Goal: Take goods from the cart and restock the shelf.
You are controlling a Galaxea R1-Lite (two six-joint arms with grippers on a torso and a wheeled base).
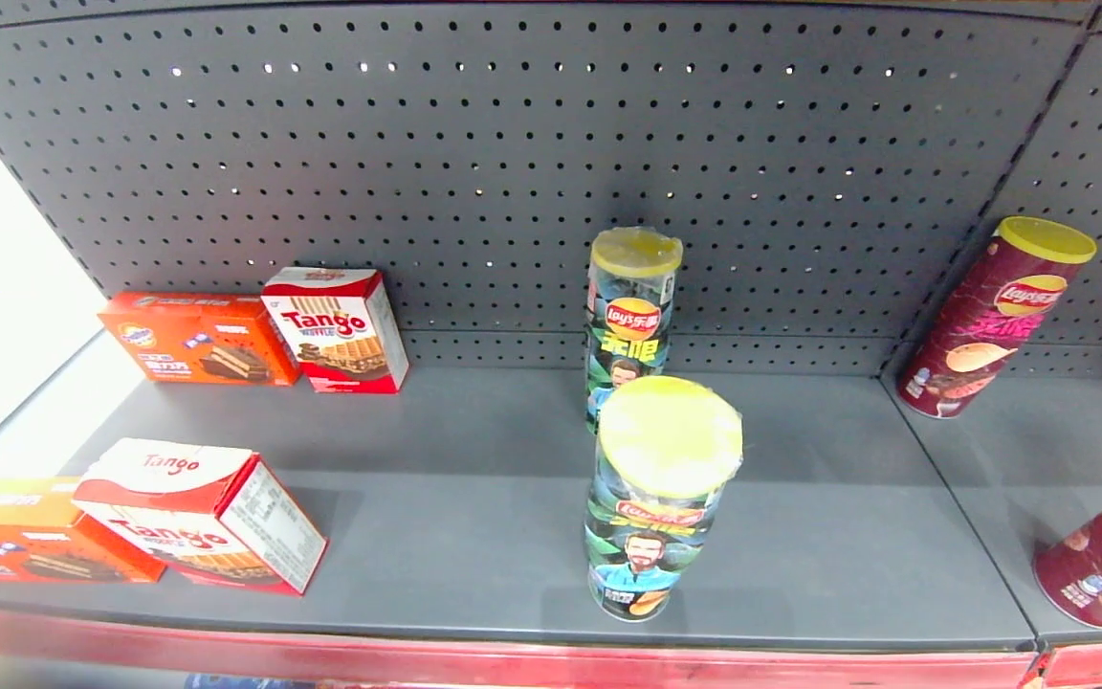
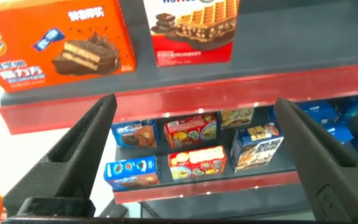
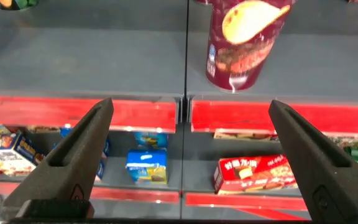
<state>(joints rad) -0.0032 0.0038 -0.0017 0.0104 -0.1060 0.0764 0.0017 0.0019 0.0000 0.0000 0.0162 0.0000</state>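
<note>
The grey shelf (image 1: 474,498) holds two green chip cans with yellow lids, one at the front (image 1: 656,517) and one behind it (image 1: 629,325). At the left stand two red-and-white wafer boxes (image 1: 207,517) (image 1: 339,330) and two orange cake boxes (image 1: 25,531) (image 1: 197,337). My left gripper (image 2: 194,101) is open and empty, below the shelf's red front edge (image 2: 197,93), under the orange box (image 2: 55,43) and the wafer box (image 2: 191,31). My right gripper (image 3: 191,104) is open and empty before a maroon chip can (image 3: 244,43).
Maroon chip cans (image 1: 991,321) (image 1: 1101,555) stand on the adjoining bay at the right. A perforated back panel (image 1: 513,172) closes the shelf. The lower shelf carries several small snack boxes (image 2: 194,162) (image 3: 148,165). Bare shelf floor lies between the boxes and the green cans.
</note>
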